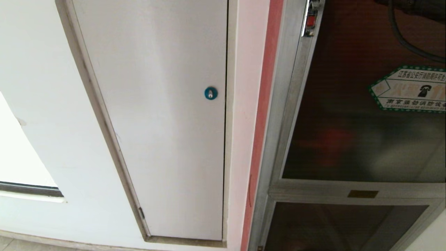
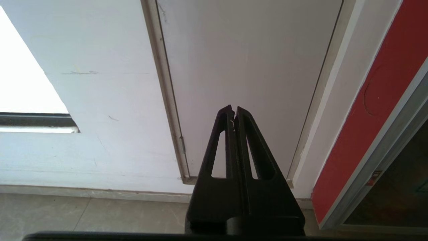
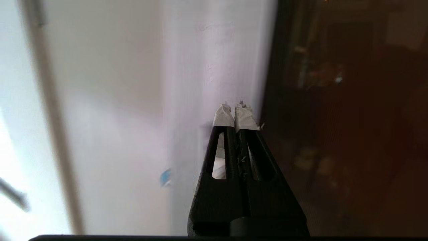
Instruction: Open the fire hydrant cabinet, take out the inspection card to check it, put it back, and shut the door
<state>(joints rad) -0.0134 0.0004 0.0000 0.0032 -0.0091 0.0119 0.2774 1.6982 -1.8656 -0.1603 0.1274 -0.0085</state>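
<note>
White painted wall (image 1: 41, 115). Plain white door (image 1: 156, 132) set in a grey frame, round blue lock (image 1: 210, 93) near its right edge. Red strip (image 1: 261, 122) runs down the wall right of it. Bright window opening (image 2: 23, 77), dark sill. Pale tiled floor (image 2: 83, 214) below a light skirting

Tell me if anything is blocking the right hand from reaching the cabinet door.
Nothing visible does. The right hand, shut, points at the pale edge beside the door. In the right wrist view the white wall shows ahead of it. The door looks closed, its red latch near the top.
</note>
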